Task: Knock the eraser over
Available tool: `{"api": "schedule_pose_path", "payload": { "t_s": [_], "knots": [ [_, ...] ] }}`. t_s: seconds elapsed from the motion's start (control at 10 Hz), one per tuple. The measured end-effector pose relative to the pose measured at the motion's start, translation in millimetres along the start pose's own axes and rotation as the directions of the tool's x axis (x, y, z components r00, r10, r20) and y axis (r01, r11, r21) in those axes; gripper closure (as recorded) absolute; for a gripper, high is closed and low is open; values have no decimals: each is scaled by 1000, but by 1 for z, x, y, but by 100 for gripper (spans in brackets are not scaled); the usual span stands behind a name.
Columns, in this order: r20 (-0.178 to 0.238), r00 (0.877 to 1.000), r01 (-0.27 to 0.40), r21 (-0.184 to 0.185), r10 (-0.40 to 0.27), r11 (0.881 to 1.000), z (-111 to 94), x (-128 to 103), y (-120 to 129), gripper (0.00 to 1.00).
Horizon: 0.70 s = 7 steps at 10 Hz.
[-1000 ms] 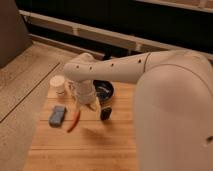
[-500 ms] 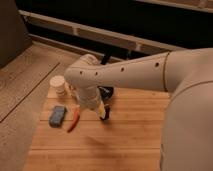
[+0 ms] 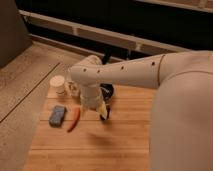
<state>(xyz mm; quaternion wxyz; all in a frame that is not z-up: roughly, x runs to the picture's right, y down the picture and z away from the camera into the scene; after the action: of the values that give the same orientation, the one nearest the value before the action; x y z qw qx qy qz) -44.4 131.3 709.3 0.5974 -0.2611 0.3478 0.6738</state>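
The eraser [image 3: 105, 116] is a slim black block on the wooden table [image 3: 120, 142], just in front of the dark bowl [image 3: 110, 91]. It shows only partly, and I cannot tell whether it stands upright or leans. My gripper [image 3: 101, 110] hangs from the white arm [image 3: 120, 75] and is still well higher than the eraser, not touching it. The arm covers part of the bowl.
An orange carrot-like piece [image 3: 74, 120] lies left of the gripper. A flat blue-grey pad [image 3: 57, 116] lies further left. A white cup [image 3: 58, 85] stands at the table's back left corner. The robot's white body [image 3: 182, 125] fills the right side.
The gripper has moved a little right, closing in on the eraser. The eraser has stayed in about the same place.
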Motion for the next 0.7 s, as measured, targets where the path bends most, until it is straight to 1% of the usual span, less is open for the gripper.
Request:
{"api": "schedule_pose_path", "payload": {
  "t_s": [0.1,0.2,0.3,0.4,0.5,0.7],
  "knots": [
    [-42,999,-16,21,17,1000,12,-19,-8,35],
    [-58,998,-23,32,25,999,17,-32,-13,35],
    [-66,997,-27,46,29,999,19,-48,-19,35],
    [-59,998,-28,45,31,999,19,-62,-23,35],
    [-24,1000,-16,36,17,999,13,-85,-23,35],
    [43,998,44,27,-46,999,-9,-96,-3,35]
  ]
}}
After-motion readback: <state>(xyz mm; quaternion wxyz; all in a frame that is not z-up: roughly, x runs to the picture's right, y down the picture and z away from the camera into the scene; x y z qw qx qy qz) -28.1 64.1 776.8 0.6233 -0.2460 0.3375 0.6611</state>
